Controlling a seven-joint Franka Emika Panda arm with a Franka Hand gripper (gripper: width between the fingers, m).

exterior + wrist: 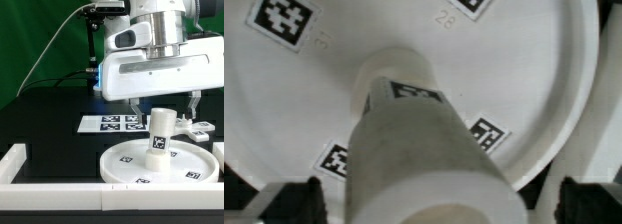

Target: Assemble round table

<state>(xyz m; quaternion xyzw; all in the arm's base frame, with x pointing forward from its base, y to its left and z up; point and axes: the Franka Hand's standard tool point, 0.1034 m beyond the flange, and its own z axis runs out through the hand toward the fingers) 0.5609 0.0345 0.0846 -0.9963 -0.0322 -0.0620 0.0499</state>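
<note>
The round disc [160,160] lies flat at the exterior view's lower right, tags on its top. The short cylindrical leg [160,130] stands upright on the disc's central hub. My gripper [165,103] hangs just over the leg's top. In the wrist view the leg [429,150] rises from the disc [331,90] and fills the middle, with my gripper [446,205] straddling it. The black fingers [303,200] stand wide on both sides, a gap between each and the leg, so the gripper is open. A small white part [201,127], probably the cross-shaped foot, lies behind the disc.
The marker board [113,122] lies on the black table behind the disc. White border rails run along the exterior view's left [14,160] and front [70,192]. A green backdrop and a cable are behind the arm.
</note>
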